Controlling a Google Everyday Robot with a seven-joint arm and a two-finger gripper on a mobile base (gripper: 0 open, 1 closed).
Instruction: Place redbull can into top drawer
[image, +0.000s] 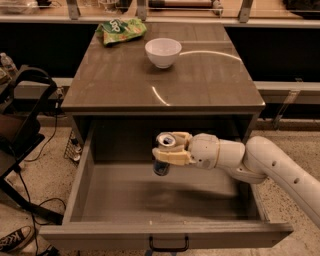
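Over the open drawer (150, 196), in the one camera view, the claw (168, 149) is clenched around the can (161, 169), its tan fingers (172, 158) wrapping the upper half. The can stands nearly upright, shiny top (166, 140) showing above the fingers and the blue lower body hanging below them. It hangs inside the drawer's outline, toward the back and a little left of middle, apart from the walls. I cannot tell whether its base is clear of the drawer floor. The arm (265, 162) reaches in from the right, over the drawer's right wall.

Up on the bench (210, 82), well away from the can, sit a white bowl (163, 52) and a green bag (121, 31); neither matters to this step.

As to handling, I judge the can stiff but thin-walled: a hard squeeze would dent it, and its smooth metal skin would slip under a weak one. If full it has some weight, low and even; if empty it is very light and tips easily. Being tall and slim, it will topple unless set down flat. The side hold high on the body looks sound for lowering, since it leaves the base free to meet the floor first. Best let go only once the base sits flat, then draw the fingers off sideways without brushing the can.
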